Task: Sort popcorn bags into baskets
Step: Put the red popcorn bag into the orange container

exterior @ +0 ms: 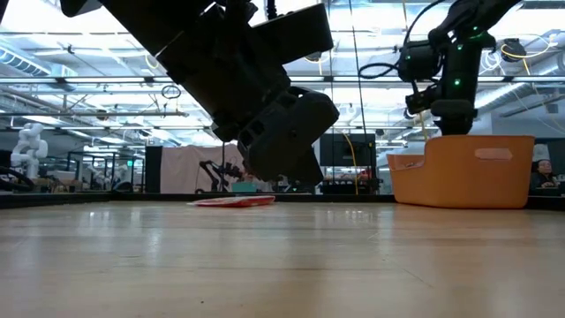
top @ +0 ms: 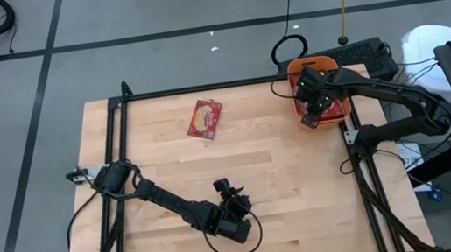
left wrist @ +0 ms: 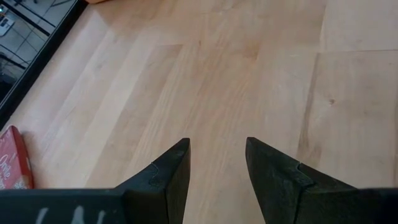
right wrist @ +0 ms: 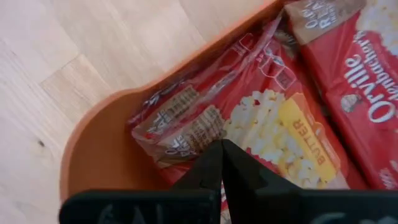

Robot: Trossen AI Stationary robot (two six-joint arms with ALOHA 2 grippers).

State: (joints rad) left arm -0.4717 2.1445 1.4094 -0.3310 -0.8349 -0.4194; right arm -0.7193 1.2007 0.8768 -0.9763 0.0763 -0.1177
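Note:
One red popcorn bag (top: 204,117) lies flat on the wooden table toward the far side; the low view shows it (exterior: 234,201) too. The orange basket (top: 323,63) stands at the table's far right edge, with several red bags (right wrist: 280,118) lying inside it. My right gripper (right wrist: 222,163) hangs shut over the basket's near end, pointing steeply down at a bag. My left gripper (left wrist: 217,158) stands open near the table's front, over bare wood, with nothing between its fingers. My right gripper's shut fingertips (right wrist: 214,163) stand right over a bag's wrapper (right wrist: 205,134) at the basket's rounded end, coming from above. I cannot tell whether they touch it.
The basket's orange wall (right wrist: 93,155) curves round the bags just below my right gripper. A black frame (top: 124,158) runs along the table's sides. Bare wood (top: 305,185) stretches between the two arms. Cables and a dark box (top: 365,51) lie on the floor beyond the basket.

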